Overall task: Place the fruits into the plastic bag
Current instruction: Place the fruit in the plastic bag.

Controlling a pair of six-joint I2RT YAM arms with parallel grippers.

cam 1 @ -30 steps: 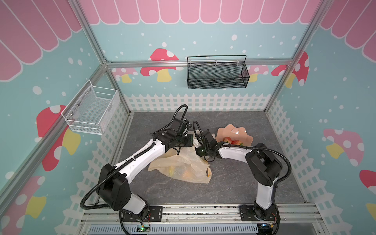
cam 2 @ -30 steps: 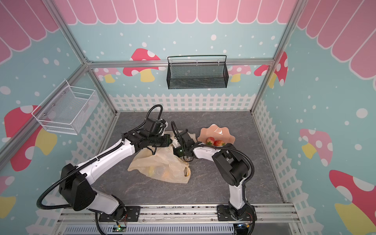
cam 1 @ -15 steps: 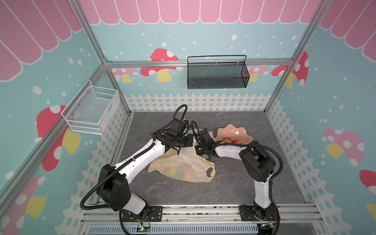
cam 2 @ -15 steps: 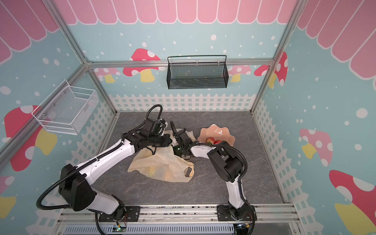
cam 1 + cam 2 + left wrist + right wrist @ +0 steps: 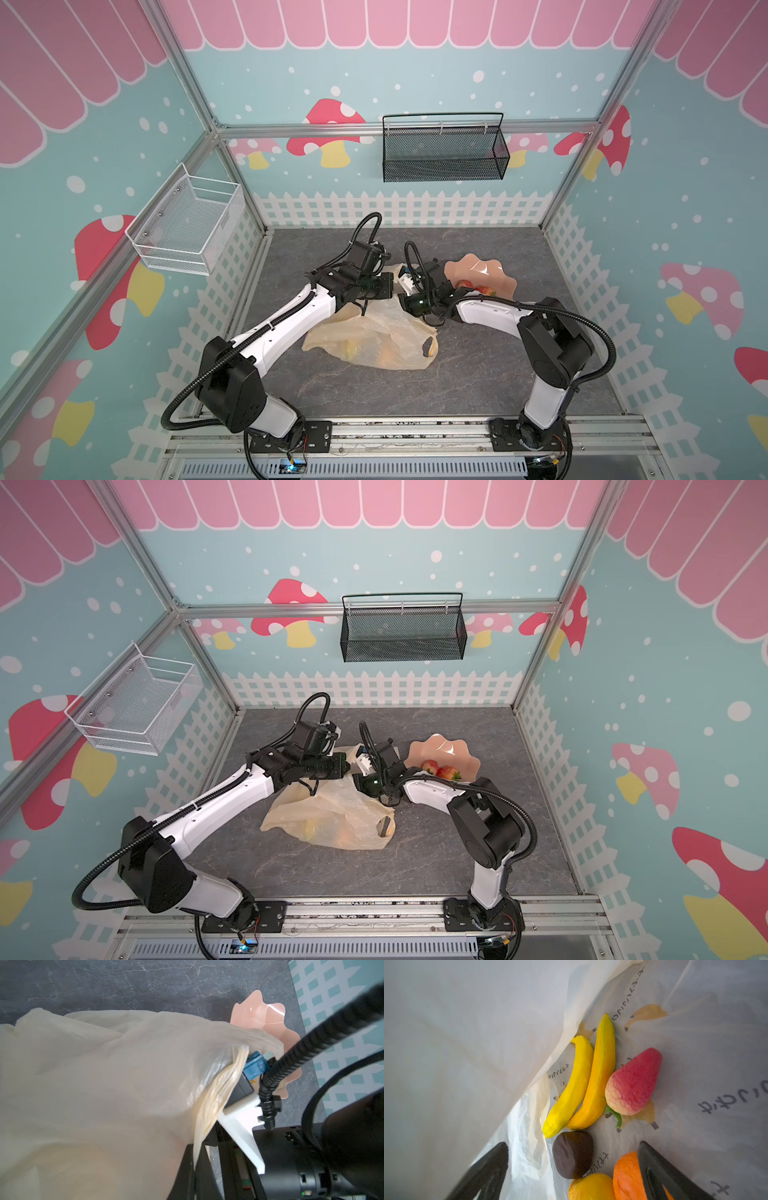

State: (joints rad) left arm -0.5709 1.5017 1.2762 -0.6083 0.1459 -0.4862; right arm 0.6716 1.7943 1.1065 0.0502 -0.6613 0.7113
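Closed left gripper [image 5: 344,766] held the flimsy plastic bag [image 5: 332,808] by its rim; right gripper [image 5: 572,1144] gaped empty, soft light strawberries [image 5: 440,769] at its three o'clock.

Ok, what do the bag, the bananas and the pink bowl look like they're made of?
Bag: thin plastic film, translucent cream, faintly glossy; it crinkles and the fruit colours show through.
Bananas: probably soft foam or rubber, matte; the painted skin is finely wrinkled.
Bowl: likely hard plastic, smooth and glossy; a sharp highlight sits on its scalloped wall.
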